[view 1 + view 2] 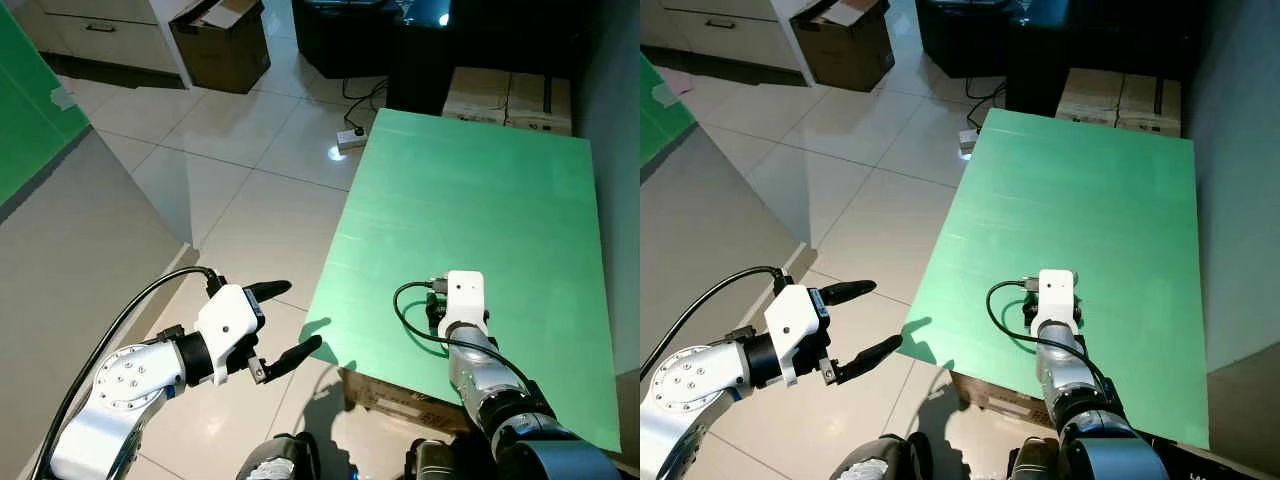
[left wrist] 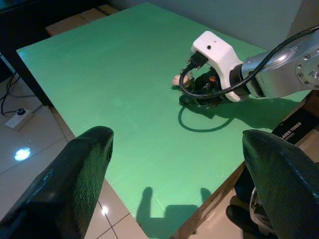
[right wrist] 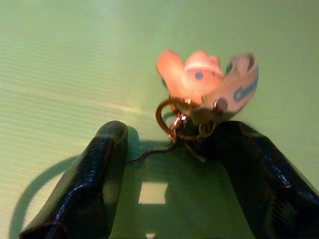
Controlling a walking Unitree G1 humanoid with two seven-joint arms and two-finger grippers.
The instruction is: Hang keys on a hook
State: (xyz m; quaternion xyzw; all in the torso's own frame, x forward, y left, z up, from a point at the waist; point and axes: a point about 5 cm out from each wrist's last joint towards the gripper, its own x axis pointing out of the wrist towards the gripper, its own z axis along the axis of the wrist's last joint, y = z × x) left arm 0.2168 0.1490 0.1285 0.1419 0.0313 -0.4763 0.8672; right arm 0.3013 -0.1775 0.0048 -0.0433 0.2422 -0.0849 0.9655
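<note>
Right gripper (image 3: 169, 164) spread around keys (image 3: 199, 99) — on green board (image 1: 480, 200).

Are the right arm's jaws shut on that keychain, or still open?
Open. The right gripper has its two black fingers spread on the green table, with the keychain lying between the tips, not yet pinched.

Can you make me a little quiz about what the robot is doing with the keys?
1. True or false: the keys lie on the green board.
2. Which hand is down at the keys: A) right hand B) left hand?
3. Fill in: the left hand hangs over the tiled ____, fingers apart.

Key: 1 true. 2 A: its fingers sit open on either side of the key ring. 3 floor.
</note>
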